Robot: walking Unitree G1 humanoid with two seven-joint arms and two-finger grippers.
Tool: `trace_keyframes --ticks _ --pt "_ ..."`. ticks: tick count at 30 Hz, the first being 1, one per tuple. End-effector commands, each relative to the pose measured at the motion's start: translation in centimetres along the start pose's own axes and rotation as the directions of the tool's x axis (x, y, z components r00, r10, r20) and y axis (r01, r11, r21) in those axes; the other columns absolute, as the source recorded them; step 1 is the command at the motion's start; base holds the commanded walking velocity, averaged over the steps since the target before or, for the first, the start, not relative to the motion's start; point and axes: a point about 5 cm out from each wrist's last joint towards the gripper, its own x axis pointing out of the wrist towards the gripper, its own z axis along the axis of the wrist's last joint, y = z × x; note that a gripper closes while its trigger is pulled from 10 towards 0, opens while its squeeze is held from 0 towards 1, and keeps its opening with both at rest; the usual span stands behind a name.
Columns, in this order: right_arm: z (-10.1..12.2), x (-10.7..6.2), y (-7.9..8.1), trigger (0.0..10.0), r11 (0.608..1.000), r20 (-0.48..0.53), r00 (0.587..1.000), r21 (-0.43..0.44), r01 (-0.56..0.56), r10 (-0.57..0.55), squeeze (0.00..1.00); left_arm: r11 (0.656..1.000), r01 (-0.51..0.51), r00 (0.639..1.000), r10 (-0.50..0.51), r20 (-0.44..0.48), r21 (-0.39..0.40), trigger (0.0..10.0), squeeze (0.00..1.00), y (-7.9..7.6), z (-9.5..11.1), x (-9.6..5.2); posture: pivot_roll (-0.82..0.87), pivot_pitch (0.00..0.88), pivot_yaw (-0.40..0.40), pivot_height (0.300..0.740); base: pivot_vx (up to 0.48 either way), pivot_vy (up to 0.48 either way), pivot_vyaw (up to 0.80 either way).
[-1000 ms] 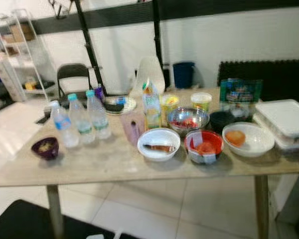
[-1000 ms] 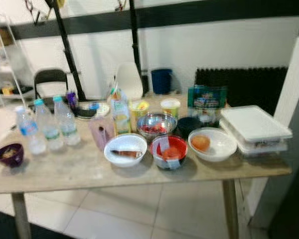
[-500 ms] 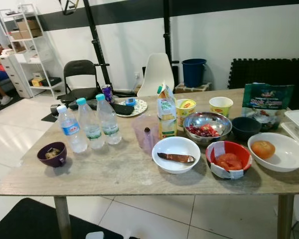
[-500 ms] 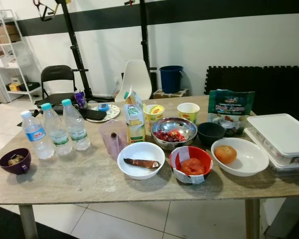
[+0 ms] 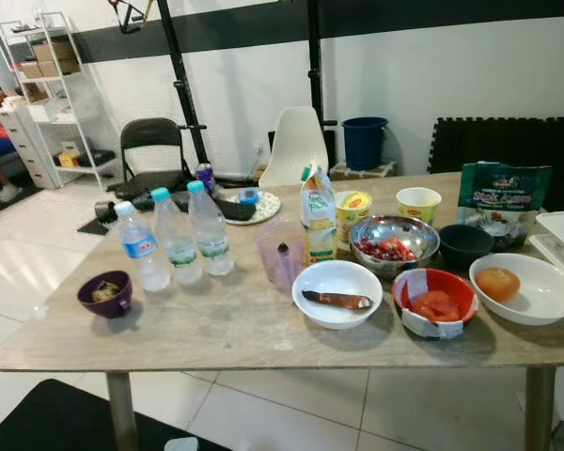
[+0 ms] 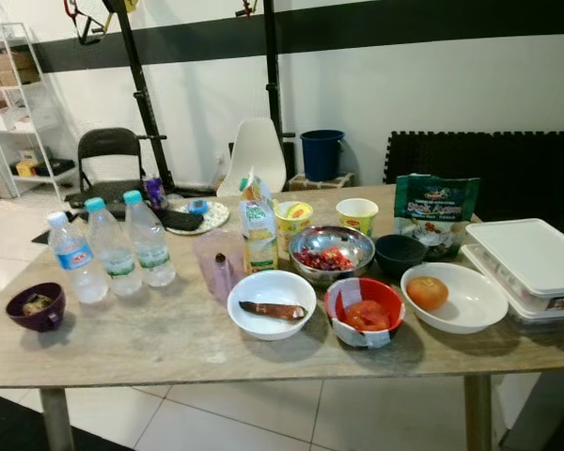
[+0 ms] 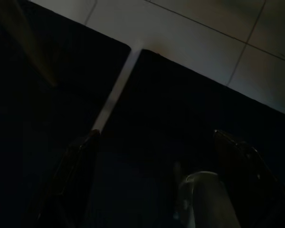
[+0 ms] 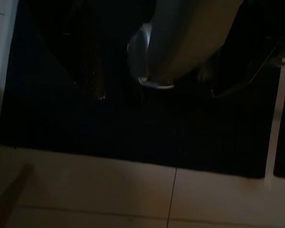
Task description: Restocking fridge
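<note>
Through my head cameras I see the tabletop (image 5: 216, 329) loaded with stock: three water bottles (image 5: 176, 237), a juice carton (image 5: 317, 214), a steel bowl of red fruit (image 5: 392, 243), a white bowl (image 5: 336, 292), a red bowl (image 5: 436, 300), a snack bag (image 5: 504, 199) and a lidded white container (image 6: 521, 256).

My left wrist view is dark; the left end effector (image 7: 161, 161) hangs over a black mat (image 7: 171, 104), fingers apart and empty.

My right end effector (image 8: 156, 90) hangs likewise, fingers spread. I judge I am facing the goods; next comes choosing one and reaching.
</note>
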Motion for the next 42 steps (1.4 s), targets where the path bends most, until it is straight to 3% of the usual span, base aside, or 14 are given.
trace_keyframes --ticks 1,11,21,33,42 --pt "-0.31 0.05 0.89 10.0 1.000 -0.004 1.000 0.010 -0.022 0.022 0.00 1.000 -0.005 1.000 0.005 0.000 0.001 10.0 0.00 0.19 -0.19 -0.09 -0.03 0.022 0.080 0.717 0.000 0.480 0.00" --pt "-0.37 0.07 1.01 10.0 1.000 -0.008 1.000 0.011 -0.022 0.022 0.00 1.000 -0.006 1.000 0.006 0.003 0.014 10.0 0.00 0.21 -0.14 -0.09 -0.02 0.023 0.081 0.717 0.000 0.415 0.00" --pt "-0.44 0.08 1.17 10.0 1.000 -0.010 1.000 0.014 -0.023 0.023 0.00 1.000 0.009 1.000 -0.009 -0.004 0.027 10.0 0.00 0.09 -0.10 -0.06 -0.02 0.025 0.081 0.717 0.000 0.000 0.00" --pt "-0.78 -0.01 1.05 10.0 1.000 -0.022 1.000 0.020 -0.017 0.017 0.00 0.999 0.006 1.000 -0.006 -0.003 0.035 10.0 0.00 -0.08 -0.05 -0.02 -0.03 0.036 0.086 0.717 0.000 -0.480 0.00" --pt "-0.53 0.04 0.81 10.0 1.000 -0.021 1.000 0.027 -0.010 0.011 0.00 1.000 -0.015 1.000 0.015 0.005 0.023 10.0 0.00 0.00 0.15 0.03 -0.03 0.044 0.085 0.717 0.000 0.000 0.00"
